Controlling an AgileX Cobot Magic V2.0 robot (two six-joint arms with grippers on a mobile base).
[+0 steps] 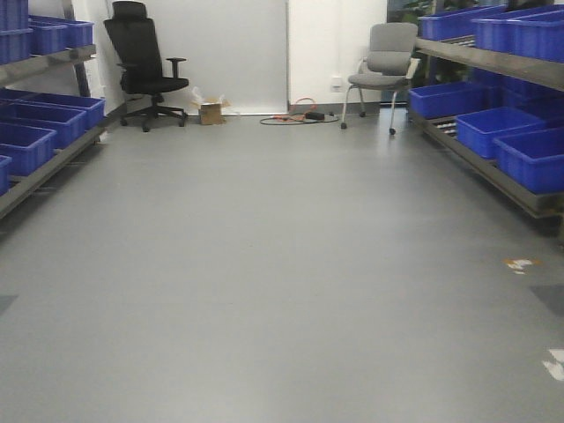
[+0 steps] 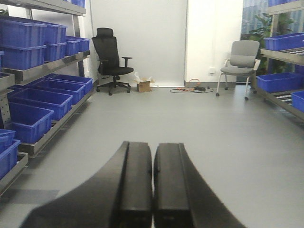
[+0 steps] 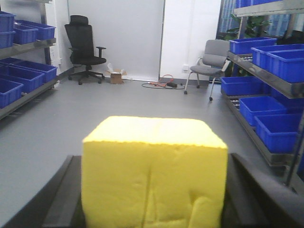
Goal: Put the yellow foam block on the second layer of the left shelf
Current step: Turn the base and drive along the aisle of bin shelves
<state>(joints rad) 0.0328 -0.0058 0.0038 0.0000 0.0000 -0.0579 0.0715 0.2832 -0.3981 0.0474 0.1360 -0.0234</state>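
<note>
Right fingers (image 3: 259, 190) pinch the yellow foam block (image 3: 154, 171) from both sides, with black finger edges showing at its left and right. The block fills the near centre of the right wrist view. Top and front faces are visible, and the front face is slightly creased. It sits in the open aisle with grey floor (image 1: 264, 264) behind it, well apart from both shelves and not on any layer. Left fingers (image 2: 135, 187) are pressed together with only a thin seam between the two black pads. They hold nothing and point down the aisle toward the far wall. Left shelf (image 2: 45, 67) runs along the left side, its metal ledges loaded with blue bins (image 2: 28, 40) on several layers. The bins are open-topped; cannot tell their contents. Right shelf (image 1: 493, 60) runs along the right side, also with blue bins on upper and lower layers. At the far end, a black office chair (image 1: 145, 66) stands far left by the white wall. A grey chair (image 1: 386, 63) stands far right, just beside the right shelf. A small cardboard box (image 1: 210, 113) sits just right of the black chair. Cables (image 1: 300, 116) lie on the floor between the box and the grey chair. A few pale marks (image 1: 522, 263) are on the floor at near right.
</note>
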